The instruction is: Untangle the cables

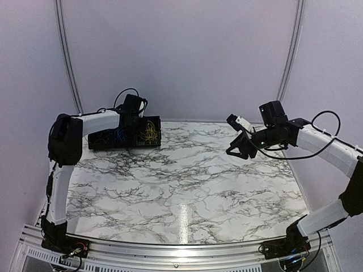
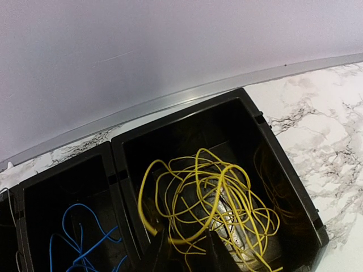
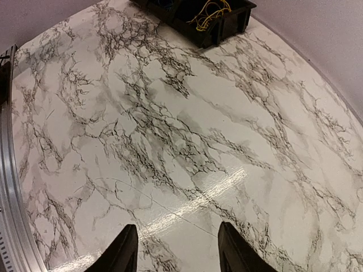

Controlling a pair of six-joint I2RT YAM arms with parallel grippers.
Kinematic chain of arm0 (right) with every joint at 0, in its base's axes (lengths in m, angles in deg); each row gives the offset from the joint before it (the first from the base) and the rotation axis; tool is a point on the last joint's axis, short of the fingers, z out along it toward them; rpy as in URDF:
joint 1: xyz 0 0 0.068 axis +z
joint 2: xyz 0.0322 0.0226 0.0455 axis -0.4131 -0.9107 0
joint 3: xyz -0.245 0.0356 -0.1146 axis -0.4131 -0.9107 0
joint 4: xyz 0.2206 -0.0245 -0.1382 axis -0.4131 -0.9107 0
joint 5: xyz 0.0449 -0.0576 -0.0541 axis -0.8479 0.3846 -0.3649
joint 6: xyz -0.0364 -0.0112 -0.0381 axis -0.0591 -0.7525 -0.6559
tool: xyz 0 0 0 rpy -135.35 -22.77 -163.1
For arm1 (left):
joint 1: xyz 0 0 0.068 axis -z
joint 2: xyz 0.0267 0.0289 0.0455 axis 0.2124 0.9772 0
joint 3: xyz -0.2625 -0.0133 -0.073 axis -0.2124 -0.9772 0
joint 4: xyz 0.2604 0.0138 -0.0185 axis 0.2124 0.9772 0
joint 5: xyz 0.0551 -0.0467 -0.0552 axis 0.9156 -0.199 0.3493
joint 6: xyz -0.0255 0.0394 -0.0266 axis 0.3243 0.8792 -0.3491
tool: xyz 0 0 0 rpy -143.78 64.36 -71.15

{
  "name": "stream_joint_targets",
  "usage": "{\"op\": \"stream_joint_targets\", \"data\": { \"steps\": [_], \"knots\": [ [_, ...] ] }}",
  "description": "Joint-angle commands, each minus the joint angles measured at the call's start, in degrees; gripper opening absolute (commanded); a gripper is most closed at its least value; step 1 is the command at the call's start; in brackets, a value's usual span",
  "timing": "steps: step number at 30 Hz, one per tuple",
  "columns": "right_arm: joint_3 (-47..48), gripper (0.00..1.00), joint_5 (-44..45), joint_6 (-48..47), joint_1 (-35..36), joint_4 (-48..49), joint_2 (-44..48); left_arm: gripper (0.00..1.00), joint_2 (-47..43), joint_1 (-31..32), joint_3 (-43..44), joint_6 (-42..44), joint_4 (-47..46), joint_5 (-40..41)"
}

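The cables lie sorted in a black bin (image 2: 187, 107) at the table's far left. A loose tangle of yellow cables (image 2: 215, 198) fills its right compartment, and blue cables (image 2: 79, 238) lie in the one beside it. My left gripper (image 2: 187, 252) hangs over the yellow compartment with its fingers (image 2: 156, 255) apart; one yellow strand crosses the gap between them, partly blurred. From above, the bin (image 1: 126, 136) and the yellow cables (image 1: 150, 131) show under the left wrist. My right gripper (image 3: 177, 249) hovers open and empty over bare marble, right of centre (image 1: 235, 148).
The right wrist view shows the bin (image 3: 227, 25) far off at the top. A fine thin line (image 3: 153, 207) crosses the marble just ahead of the right fingers; wire or surface mark, I cannot tell. A metal rail (image 3: 11, 187) edges the table. Curved white walls close the back.
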Motion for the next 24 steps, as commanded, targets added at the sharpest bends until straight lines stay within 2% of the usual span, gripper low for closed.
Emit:
{"op": "stream_joint_targets", "data": {
  "steps": [1,2,4,5,7,8,9,11,15,18,20,24],
  "knots": [
    [0.70,0.49,-0.14,-0.18,-0.53,1.40,0.12,0.36,-6.33,-0.02,-0.69,-1.01,-2.06,-2.39],
    [1.31,0.49,-0.53,-0.54,-0.53,1.52,0.44,0.46,-7.51,0.04,-0.81,-2.53,-2.14,-1.67],
    [2.23,0.49,-1.06,-1.05,-0.54,2.85,1.34,0.59,-10.06,-0.03,-1.54,-4.29,-2.15,0.23],
    [2.46,0.52,-0.47,-0.92,-0.54,4.10,1.79,0.64,-11.44,-0.01,-2.16,-4.73,-2.15,0.39],
    [1.92,0.59,1.44,0.39,-0.58,7.58,2.45,0.79,-15.08,0.04,-4.21,-6.41,-2.07,0.12],
    [1.37,0.61,2.37,0.93,-0.54,9.53,2.62,0.94,-16.97,0.06,-5.62,-7.37,-2.08,-0.49],
    [0.79,0.63,3.04,1.46,-0.54,11.41,2.73,0.98,-18.93,0.16,-7.06,-8.43,-1.84,-1.03],
    [-0.46,0.68,6.81,3.90,-0.53,16.74,2.83,0.99,-22.73,0.30,-9.85,-10.58,-0.91,-2.93],
    [0.41,0.91,20.52,11.81,-0.53,26.65,1.51,0.99,-29.21,0.36,-13.25,-16.82,5.14,-8.29],
    [5.18,0.94,30.56,15.01,-0.53,28.85,-0.64,0.99,-33.34,0.83,-15.50,-14.62,9.53,-19.01],
    [8.49,0.95,34.55,16.28,-0.54,28.53,-1.47,0.99,-37.33,3.35,-18.26,-13.06,9.78,-14.36],
    [8.80,0.95,37.71,17.75,-0.53,28.64,-0.92,0.99,-43.64,10.25,-23.64,-7.56,8.67,3.78]
  ]
}}
